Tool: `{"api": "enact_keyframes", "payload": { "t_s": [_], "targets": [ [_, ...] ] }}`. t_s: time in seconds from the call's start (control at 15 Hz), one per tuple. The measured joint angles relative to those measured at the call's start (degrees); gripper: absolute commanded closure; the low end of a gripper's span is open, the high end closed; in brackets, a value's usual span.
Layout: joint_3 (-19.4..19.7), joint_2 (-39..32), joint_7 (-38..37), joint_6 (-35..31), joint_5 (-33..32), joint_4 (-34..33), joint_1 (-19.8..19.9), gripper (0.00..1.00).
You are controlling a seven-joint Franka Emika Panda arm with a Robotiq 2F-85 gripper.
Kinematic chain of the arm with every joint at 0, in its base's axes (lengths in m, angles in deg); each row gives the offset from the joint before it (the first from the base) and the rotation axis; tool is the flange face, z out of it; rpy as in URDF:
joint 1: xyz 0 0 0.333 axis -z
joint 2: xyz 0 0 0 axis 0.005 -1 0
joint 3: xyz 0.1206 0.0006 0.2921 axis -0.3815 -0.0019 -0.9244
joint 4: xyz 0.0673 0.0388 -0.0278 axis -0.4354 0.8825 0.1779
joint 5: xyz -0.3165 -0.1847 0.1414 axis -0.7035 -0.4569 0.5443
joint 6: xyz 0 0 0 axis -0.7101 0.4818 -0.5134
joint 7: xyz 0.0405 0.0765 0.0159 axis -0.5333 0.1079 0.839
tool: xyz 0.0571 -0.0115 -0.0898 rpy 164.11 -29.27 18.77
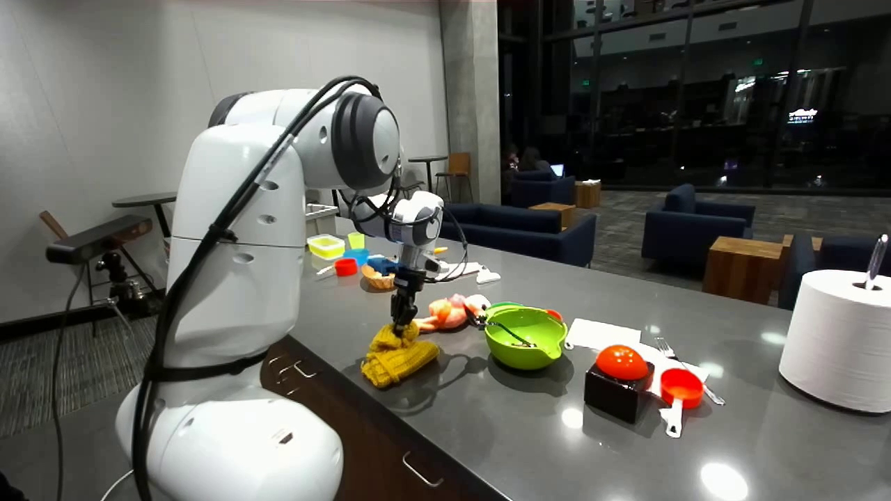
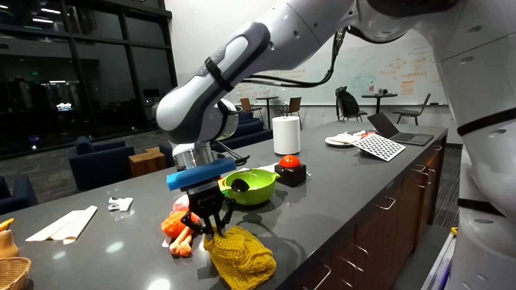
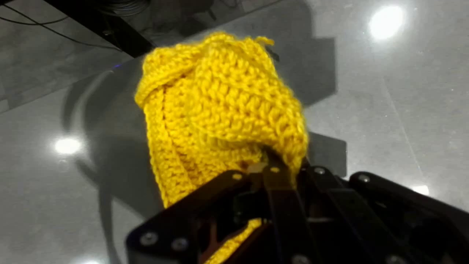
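A mustard-yellow knitted hat lies bunched on the grey counter near its edge. Pointing down, my gripper is shut on a fold of this knitted hat, the pinched part standing up a little. In the wrist view the hat fills the middle, and the gripper pinches its lower right side; the fingertips are partly hidden in the wool. An orange and pink plush toy lies close beside the gripper. A green bowl with a dark ladle in it stands past the toy.
A black box with a red dome and a red measuring cup sit beyond the bowl. Farther off stands a paper towel roll. A wicker basket, a folded napkin and a white clip lie on the counter.
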Motion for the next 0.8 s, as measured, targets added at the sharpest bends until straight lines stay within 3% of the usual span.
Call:
{"api": "enact_keyframes", "payload": {
  "t_s": [0.2, 0.73, 0.8],
  "targets": [
    [0.0, -1.0, 1.6, -1.9, 1.7, 0.0, -0.1, 0.55],
    [0.2, -1.4, 2.7, -3.3, 1.2, -0.8, -1.5, 0.01],
    [0.2, -1.4, 2.7, -3.3, 0.5, -1.2, -1.9, 0.00]
  ]
}}
